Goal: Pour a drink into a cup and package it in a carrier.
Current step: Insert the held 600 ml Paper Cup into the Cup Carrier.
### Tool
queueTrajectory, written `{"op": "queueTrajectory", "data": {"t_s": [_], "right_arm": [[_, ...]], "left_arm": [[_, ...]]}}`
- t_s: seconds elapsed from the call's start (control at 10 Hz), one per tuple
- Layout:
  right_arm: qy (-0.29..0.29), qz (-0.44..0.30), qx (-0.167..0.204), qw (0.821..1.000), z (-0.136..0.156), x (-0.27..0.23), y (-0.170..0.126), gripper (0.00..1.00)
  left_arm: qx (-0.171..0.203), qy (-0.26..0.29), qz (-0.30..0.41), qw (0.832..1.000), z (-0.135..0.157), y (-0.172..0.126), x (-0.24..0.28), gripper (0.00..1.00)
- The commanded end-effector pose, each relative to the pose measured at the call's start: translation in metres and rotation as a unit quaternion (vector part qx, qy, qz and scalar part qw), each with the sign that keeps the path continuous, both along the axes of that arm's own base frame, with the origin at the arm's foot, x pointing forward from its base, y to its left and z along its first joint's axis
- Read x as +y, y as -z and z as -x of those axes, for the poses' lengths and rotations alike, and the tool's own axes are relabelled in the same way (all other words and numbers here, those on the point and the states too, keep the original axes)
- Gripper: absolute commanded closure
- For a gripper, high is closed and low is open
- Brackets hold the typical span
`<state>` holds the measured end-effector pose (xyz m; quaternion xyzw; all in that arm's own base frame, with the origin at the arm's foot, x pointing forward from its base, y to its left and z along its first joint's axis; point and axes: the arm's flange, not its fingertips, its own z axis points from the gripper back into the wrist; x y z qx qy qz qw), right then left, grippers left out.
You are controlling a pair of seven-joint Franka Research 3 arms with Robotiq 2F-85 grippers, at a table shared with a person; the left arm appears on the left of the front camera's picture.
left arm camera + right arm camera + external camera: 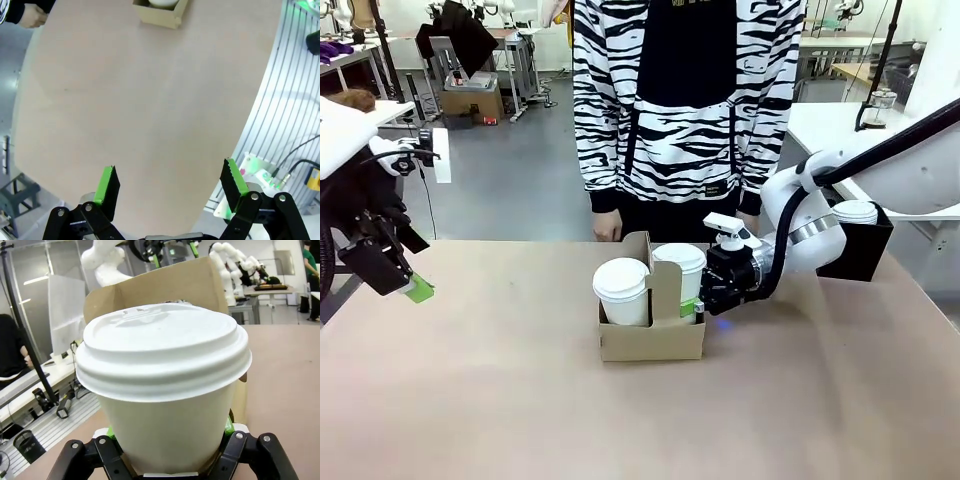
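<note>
I am seeing the carrier (651,338) sitting near the middle of the desk (520,400), with its tall handle tab standing upright between two white lidded cups. The left cup (621,291) is sitting in the slot on my left side, and the right cup (680,272) is sitting in the slot on the other side of the tab. My right end effector (700,312) is reaching in from the right at that second cup, low against the carrier's right end. In the right wrist view the same right cup (165,390) is looming large between the green pads (229,426), which are pressing against its sides, so I am reading the right end effector as closed around the cup. My left end effector (170,186) is hanging off at the left edge of the desk, well apart from the carrier, its two fingers spread wide with nothing between them. In its wrist view I am looking down over bare desk toward the carrier (160,12) far ahead. A person in a striped top (685,100) is standing at the far side, one hand (606,226) hanging just behind the carrier. A black box (855,250) with another white lidded cup (856,212) in it is sitting at the right, behind the right arm.
</note>
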<state>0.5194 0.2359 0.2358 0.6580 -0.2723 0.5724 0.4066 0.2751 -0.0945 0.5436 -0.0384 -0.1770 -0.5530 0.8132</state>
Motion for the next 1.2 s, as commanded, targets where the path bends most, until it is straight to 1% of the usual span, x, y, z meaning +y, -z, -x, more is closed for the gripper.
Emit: {"op": "queueTrajectory", "data": {"t_s": [0.0, 0.1, 0.2, 0.5, 0.8, 1.0, 1.1], "right_arm": [[-0.026, -0.018, -0.017, 0.999, -0.006, 0.0, 0.001, 0.19], [-0.015, -0.022, -0.031, 0.999, -0.006, -0.002, 0.002, 0.0], [-0.009, -0.02, -0.05, 0.999, -0.006, -0.005, 0.0, 0.0], [0.002, -0.009, -0.069, 0.998, -0.006, -0.025, -0.008, 0.0], [0.032, 0.01, -0.093, 0.995, -0.006, -0.046, -0.023, 0.0], [0.071, 0.039, -0.101, 0.992, -0.01, -0.065, -0.034, 0.0], [0.104, 0.064, -0.105, 0.987, -0.013, -0.083, -0.044, 0.0]], "left_arm": [[0.001, 0.004, -0.004, 1.0, 0.0, 0.001, 0.0, 0.0], [0.001, 0.004, -0.004, 1.0, 0.0, 0.001, 0.0, 0.0], [0.001, 0.004, -0.004, 1.0, 0.0, 0.001, 0.0, 0.0], [0.001, 0.004, -0.004, 1.0, 0.0, 0.001, 0.0, 0.0], [0.001, 0.004, -0.004, 1.0, 0.0, 0.001, 0.0, 0.0], [0.001, 0.004, -0.004, 1.0, 0.0, 0.001, 0.0, 0.0], [0.001, 0.004, -0.004, 1.0, 0.0, 0.001, 0.0, 0.0]]}}
